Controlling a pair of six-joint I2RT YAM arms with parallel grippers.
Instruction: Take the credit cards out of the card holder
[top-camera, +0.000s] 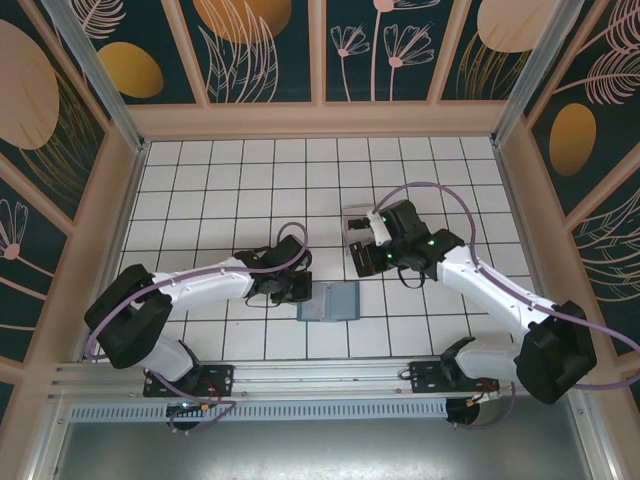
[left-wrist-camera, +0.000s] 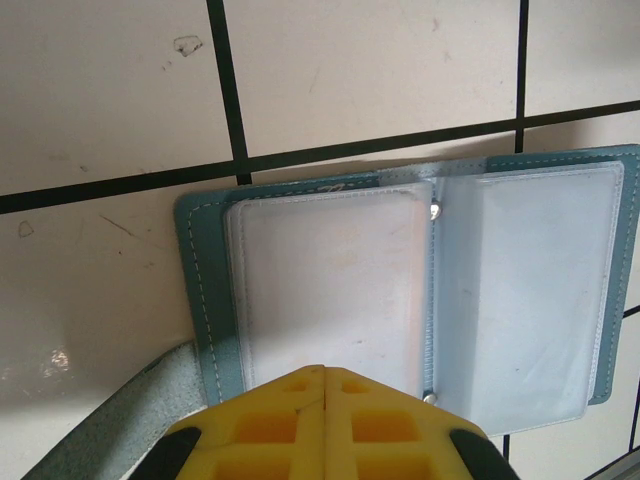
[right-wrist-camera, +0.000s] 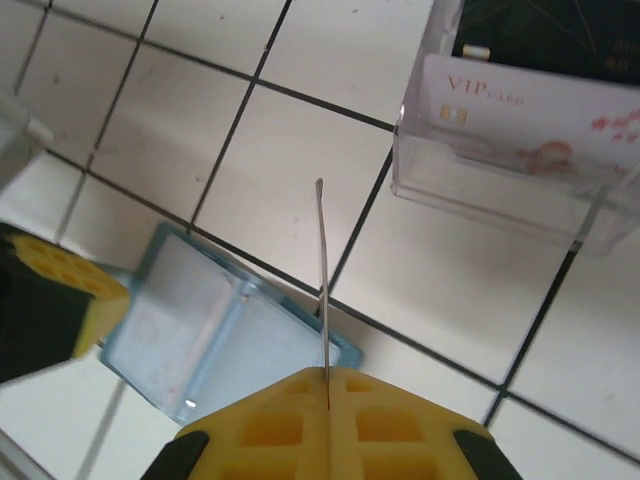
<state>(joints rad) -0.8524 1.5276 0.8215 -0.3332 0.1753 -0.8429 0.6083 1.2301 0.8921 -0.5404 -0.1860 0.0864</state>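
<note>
Dark leaf-patterned walls (top-camera: 270, 60) enclose the white-tiled surface (top-camera: 230, 180). On it the holder (top-camera: 330, 301) lies open, the left jaws closed at its near edge, with a clear tray (right-wrist-camera: 480, 195) nearby. The step in hand looks like extraction: the right jaws pinch one thin card (right-wrist-camera: 322, 260) edge-up near the tray. Next, it needs carrying over the tray and releasing.

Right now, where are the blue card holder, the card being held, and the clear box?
card holder (left-wrist-camera: 335, 290), left wrist view, left clear sleeve.
held card (right-wrist-camera: 323, 270), right wrist view, its thin edge.
clear box (right-wrist-camera: 480, 195), right wrist view, front wall.
</note>
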